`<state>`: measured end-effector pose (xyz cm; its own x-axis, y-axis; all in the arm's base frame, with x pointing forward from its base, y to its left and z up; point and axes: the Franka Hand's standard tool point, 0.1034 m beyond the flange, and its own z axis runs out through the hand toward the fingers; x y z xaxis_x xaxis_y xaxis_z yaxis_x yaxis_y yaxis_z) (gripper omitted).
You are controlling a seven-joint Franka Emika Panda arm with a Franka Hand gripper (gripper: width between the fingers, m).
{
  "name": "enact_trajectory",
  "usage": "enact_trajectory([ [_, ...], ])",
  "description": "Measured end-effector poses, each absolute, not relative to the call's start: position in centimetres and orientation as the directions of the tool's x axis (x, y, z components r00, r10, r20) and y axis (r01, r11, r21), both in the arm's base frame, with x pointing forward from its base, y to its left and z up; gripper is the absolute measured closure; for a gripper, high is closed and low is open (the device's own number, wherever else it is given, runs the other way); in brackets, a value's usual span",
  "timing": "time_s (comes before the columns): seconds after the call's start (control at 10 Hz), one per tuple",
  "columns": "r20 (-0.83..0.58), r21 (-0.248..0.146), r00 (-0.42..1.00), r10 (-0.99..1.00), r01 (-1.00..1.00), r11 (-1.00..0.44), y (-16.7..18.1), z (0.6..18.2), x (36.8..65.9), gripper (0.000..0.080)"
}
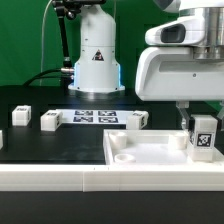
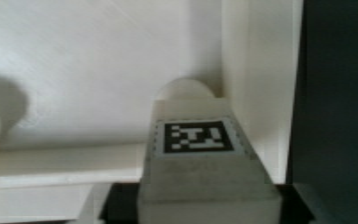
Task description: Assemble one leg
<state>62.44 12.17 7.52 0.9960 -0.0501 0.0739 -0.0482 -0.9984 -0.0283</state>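
My gripper (image 1: 201,127) is shut on a leg (image 1: 203,138), a small white post with a black-and-white tag, held upright at the exterior view's right. The leg's lower end is at the near right corner of the large white tabletop (image 1: 140,158). In the wrist view the leg (image 2: 197,150) stands between my dark fingers (image 2: 123,205). Its far end meets a rounded corner socket (image 2: 194,88) of the tabletop (image 2: 87,60). I cannot tell how deep it sits.
Three more white legs (image 1: 21,115) (image 1: 51,121) (image 1: 136,120) lie on the black table behind the tabletop. The marker board (image 1: 95,117) lies between them. The arm's white base (image 1: 97,55) stands at the back. A white edge runs along the front.
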Motion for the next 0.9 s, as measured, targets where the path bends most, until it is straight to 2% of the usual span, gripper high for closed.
enact_trajectory([
  [0.2,0.056,-0.067,0.959,-0.279,-0.275,-0.959,11.94,7.52,62.47,0.0508],
  [0.6,0.023,-0.097,0.807,-0.590,-0.586,-0.805,11.67,7.43,62.48,0.0508],
  [0.9,0.011,-0.106,0.567,-0.823,-0.818,-0.565,11.85,7.33,62.28,0.0508],
])
